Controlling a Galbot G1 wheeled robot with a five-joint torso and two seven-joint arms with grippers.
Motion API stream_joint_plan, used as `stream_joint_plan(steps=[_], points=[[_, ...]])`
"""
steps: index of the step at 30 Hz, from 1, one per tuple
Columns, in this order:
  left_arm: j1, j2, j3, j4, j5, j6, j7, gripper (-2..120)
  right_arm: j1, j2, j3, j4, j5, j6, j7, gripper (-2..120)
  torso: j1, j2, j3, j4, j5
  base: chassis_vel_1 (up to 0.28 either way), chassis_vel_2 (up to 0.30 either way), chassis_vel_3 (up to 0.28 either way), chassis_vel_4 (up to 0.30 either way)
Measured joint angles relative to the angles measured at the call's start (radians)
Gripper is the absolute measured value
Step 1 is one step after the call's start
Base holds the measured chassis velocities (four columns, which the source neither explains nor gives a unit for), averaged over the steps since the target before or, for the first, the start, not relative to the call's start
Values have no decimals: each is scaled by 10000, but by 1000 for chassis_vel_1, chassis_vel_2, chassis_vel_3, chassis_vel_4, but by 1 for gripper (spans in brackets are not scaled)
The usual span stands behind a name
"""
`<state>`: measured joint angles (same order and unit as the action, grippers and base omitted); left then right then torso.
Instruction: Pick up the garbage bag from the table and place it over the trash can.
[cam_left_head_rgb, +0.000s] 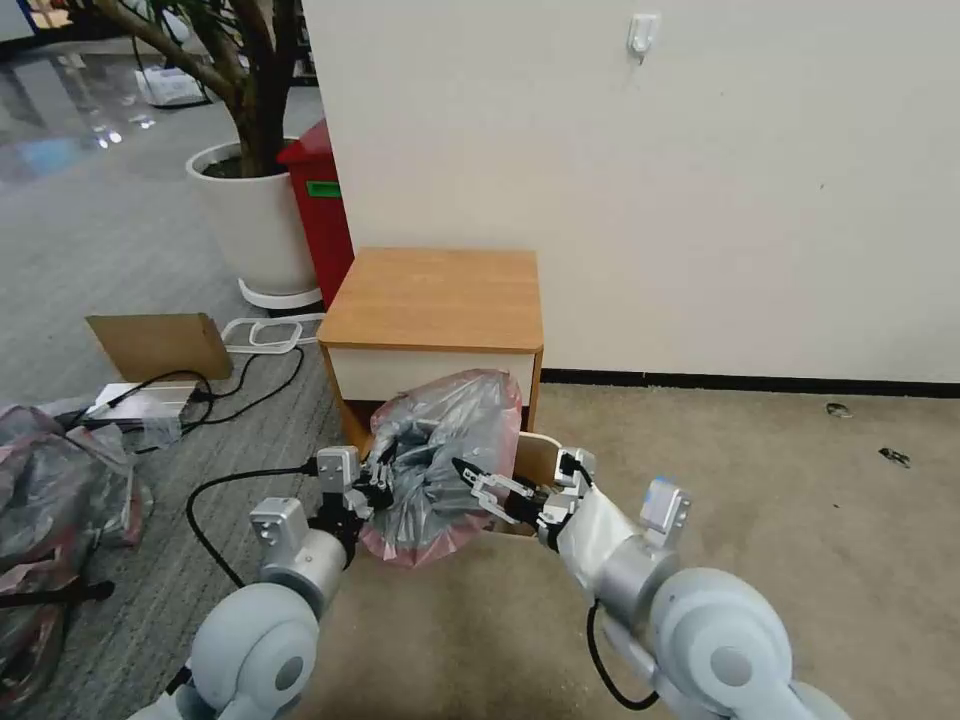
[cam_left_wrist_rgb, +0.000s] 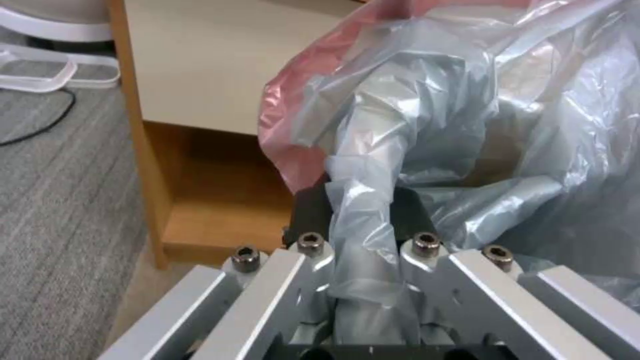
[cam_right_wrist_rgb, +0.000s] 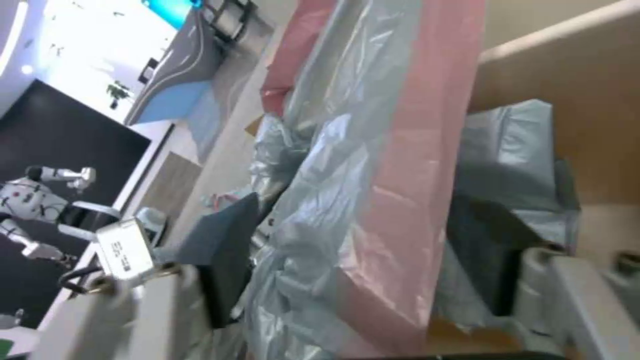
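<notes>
One garbage bag (cam_left_head_rgb: 440, 450), one desk (cam_left_head_rgb: 435, 298), two end effectors. The left end effector (cam_left_head_rgb: 372, 487) is closed on a bunched fold of the bag (cam_left_wrist_rgb: 363, 220). The right end effector (cam_left_head_rgb: 478, 487) is wide open, its fingers (cam_right_wrist_rgb: 223, 250) straddling the pink rim (cam_right_wrist_rgb: 407, 200). The bag hangs between both end effectors, in front of the desk's white drawer: crinkled translucent grey plastic, pink-red rim.

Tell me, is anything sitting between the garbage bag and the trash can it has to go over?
Nothing visible does. The garbage bag is stretched between the left gripper and the right gripper, right at the trash can, whose rim peeks out beside the bag in front of the table.
</notes>
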<state>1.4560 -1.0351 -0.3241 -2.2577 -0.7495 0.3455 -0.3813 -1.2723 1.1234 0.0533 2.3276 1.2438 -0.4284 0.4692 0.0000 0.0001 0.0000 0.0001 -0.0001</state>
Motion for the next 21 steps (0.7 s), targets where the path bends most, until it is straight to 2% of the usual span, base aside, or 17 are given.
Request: stream_joint_plan(steps=[1, 3, 4, 7, 8, 11, 12, 16, 17, 19, 21], points=[[0, 0, 0, 0, 0, 0, 0, 7, 0, 0, 0, 0, 0, 0, 0, 65, 0, 0, 0, 0, 0, 0, 0, 0, 0], [-60, -66, 6, 19, -277, 0, -227, 7, -54, 197, 2, -64, -156, 2, -119, 55, 0, 0, 0, 0, 0, 0, 0, 0, 0], [-60, -66, 6, 19, -277, 0, -227, 7, -54, 197, 2, -64, -156, 2, -119, 55, 0, 0, 0, 0, 0, 0, 0, 0, 0], [-133, -131, 26, 27, -601, 23, -431, 7, -101, 377, 1, -170, -336, 2, -249, 39, 0, 0, 0, -1, 1, 0, 0, 0, 0], [-133, -131, 26, 27, -601, 23, -431, 7, -101, 377, 1, -170, -336, 2, -249, 39, 0, 0, 0, -1, 1, 0, 0, 0, 0], [-155, -145, 19, 20, -839, 37, -583, 7, -131, 464, 13, -186, -429, 7, -358, 25, 0, 0, 0, -1, 1, 0, 0, 0, 0], [-155, -145, 19, 20, -839, 37, -583, 7, -131, 464, 13, -186, -429, 7, -358, 25, 0, 0, 0, -1, 1, 0, 0, 0, 0], [-144, -197, -27, -34, -1136, 58, -762, 7, -171, 487, 157, -162, -464, 59, -437, 7, 0, 0, 0, -1, 1, 0, 0, 0, 0], [-144, -197, -27, -34, -1136, 58, -762, 7, -171, 487, 157, -162, -464, 59, -437, 7, 0, 0, 0, -1, 1, 0, 0, 0, 0], [-102, -235, -42, -37, -1163, 64, -814, 7, -172, 464, 303, -110, -458, 80, -464, 0, 0, 0, 0, -1, 1, 0, 0, 0, 0], [-70, -262, -62, -44, -1165, 66, -837, 7, -164, 441, 428, -93, -442, 83, -474, 0, 0, 0, 0, -1, 1, 0, 0, 0, 0]])
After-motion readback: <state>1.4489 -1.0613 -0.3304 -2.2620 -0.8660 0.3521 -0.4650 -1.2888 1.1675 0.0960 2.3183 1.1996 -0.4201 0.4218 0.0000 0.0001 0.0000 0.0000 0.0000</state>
